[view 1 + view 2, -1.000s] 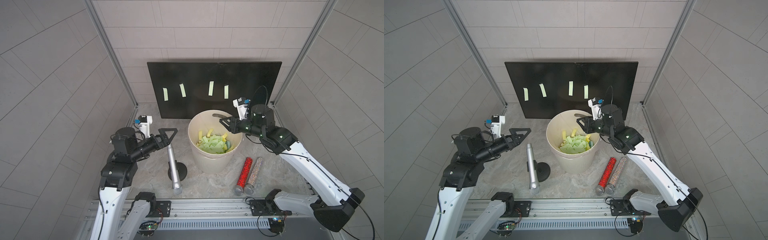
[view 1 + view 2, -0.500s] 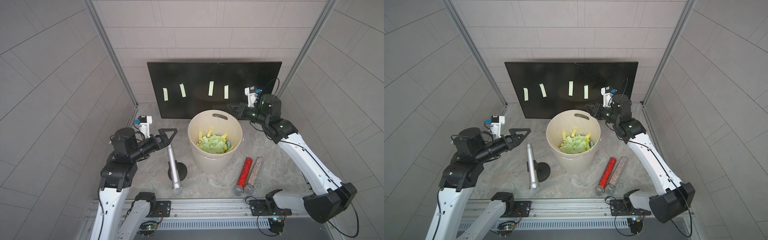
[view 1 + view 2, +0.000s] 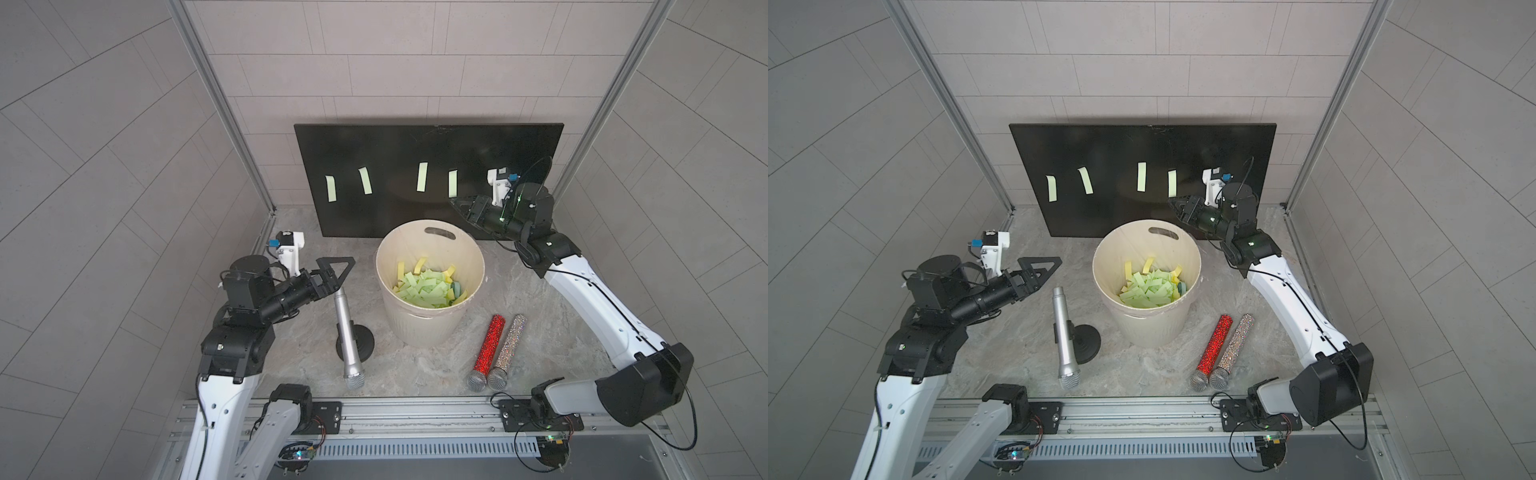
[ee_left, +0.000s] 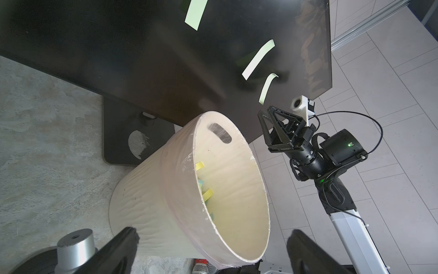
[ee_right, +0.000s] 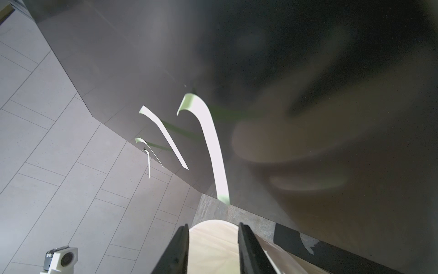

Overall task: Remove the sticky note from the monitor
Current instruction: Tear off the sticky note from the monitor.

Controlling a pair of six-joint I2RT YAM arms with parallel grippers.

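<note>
Right wrist view: my right claw (image 5: pixel 213 229) is open a little and holds nothing. I can see the cream bucket (image 5: pixel 213 251) through the gap. A second ago this claw hung over the bucket's rim. Now it has gone up and back to the monitor (image 5: pixel 308 71). Its tips point at the loose bottom end of the nearest sticky note (image 5: pixel 212 147). They are close to it, but I don't think they touch it yet.

In both top views there are four green notes in a row on the black monitor (image 3: pixel 395 145). That is as many as before. The note (image 3: pixel 452 183) by my claw is the one furthest to my right.

So I think I am going for the next note. I still have to pinch its loose end and pull.

My left claw (image 3: pixel 345 268) is wide open and empty. It has not moved. It sits near the silver microphone (image 3: pixel 347 328), well apart from the monitor.
</note>
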